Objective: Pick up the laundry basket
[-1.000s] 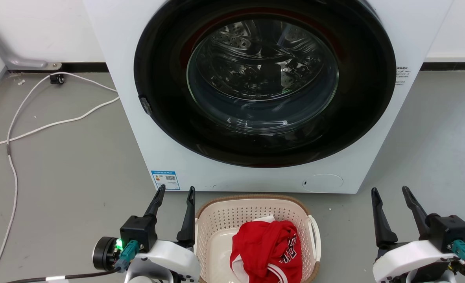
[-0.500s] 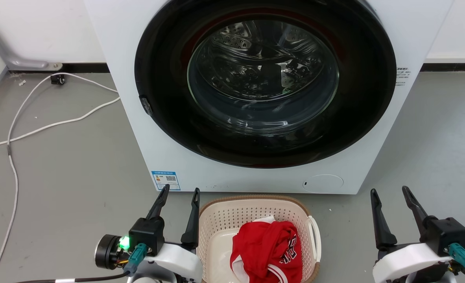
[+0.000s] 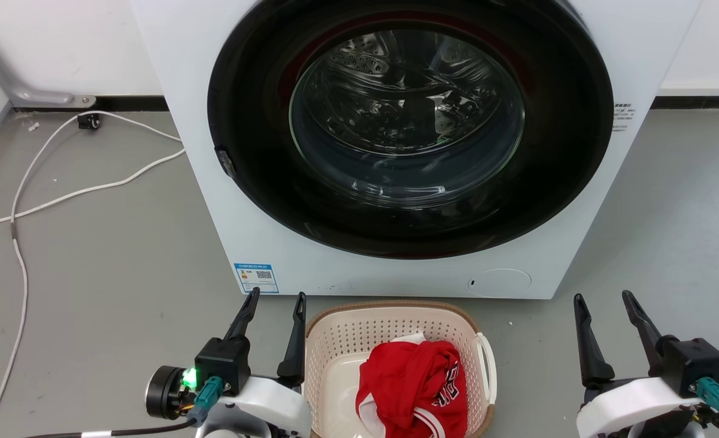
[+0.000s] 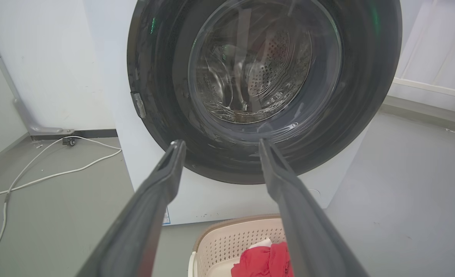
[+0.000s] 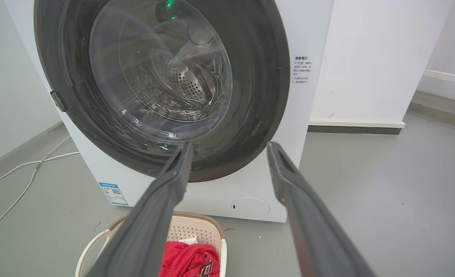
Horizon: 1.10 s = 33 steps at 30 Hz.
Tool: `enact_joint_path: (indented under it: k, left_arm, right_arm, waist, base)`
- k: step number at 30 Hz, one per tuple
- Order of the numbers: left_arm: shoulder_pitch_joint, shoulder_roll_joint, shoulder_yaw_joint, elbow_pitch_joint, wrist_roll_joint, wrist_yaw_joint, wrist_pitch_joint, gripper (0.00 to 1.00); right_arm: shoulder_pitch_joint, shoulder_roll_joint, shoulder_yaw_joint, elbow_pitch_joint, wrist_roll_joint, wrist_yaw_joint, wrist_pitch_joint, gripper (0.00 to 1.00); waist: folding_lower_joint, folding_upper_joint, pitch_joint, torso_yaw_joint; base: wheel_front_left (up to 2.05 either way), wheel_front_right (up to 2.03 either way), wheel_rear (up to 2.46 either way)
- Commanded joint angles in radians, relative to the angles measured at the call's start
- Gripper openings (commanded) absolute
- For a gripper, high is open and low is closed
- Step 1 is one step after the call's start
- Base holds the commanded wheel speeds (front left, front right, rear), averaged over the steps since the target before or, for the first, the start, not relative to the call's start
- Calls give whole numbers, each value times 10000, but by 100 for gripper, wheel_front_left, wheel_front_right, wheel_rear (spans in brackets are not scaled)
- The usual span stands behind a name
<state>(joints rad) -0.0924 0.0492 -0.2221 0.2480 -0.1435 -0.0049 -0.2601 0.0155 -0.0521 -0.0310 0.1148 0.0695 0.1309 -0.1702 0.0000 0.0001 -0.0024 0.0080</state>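
Observation:
The laundry basket (image 3: 390, 328) is cream plastic with perforated walls, a brown rim and a white loop handle on its right side. It stands on the floor at the foot of the washer and holds red cloth (image 3: 414, 380). My left gripper (image 3: 277, 299) is open, its right finger just beside the basket's left rim. My right gripper (image 3: 604, 299) is open well to the basket's right. The left wrist view shows the laundry basket (image 4: 235, 240) low between my fingers; the right wrist view has the laundry basket (image 5: 196, 232) at the bottom left.
A white front-loading washer (image 3: 408, 146) with its round dark door shut stands right behind the basket. White cables (image 3: 61, 194) trail over the grey floor on the left. A white wall runs behind.
My left gripper has stayed beside the basket's left rim. The right gripper and the basket have hardly moved.

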Motion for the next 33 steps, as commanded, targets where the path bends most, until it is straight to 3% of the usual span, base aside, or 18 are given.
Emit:
enact_joint_path:
  k: [1,8,14,22,33]
  left_arm:
    - [-118,19,14,8,19,-1,-78,100]
    - [-192,19,-2,82,-87,-4,-78,100]
    - [-676,19,-56,547,-275,-9,-60,100]
    - [-1643,19,-63,1357,-511,45,-55,100]
    - [-3991,19,153,3796,-948,-381,-55,100]
  right_arm:
    - [-31,30,-6,12,14,-3,-56,100]
    - [-106,31,-97,61,93,-3,0,100]
    - [-518,31,-253,367,311,-3,24,100]
    - [-1431,29,-313,1248,420,-3,-67,100]
    - [-3676,-484,39,3646,985,-3,-190,100]
  waist:
    - [0,-1,14,0]
    - [0,-1,178,-16]
    - [0,-1,976,-105]
    - [0,-1,2781,-215]
    - [0,-1,5609,-206]
  base:
    - [0,0,0]
    - [0,0,0]
    - [0,0,0]
    - [0,0,0]
    - [0,0,0]
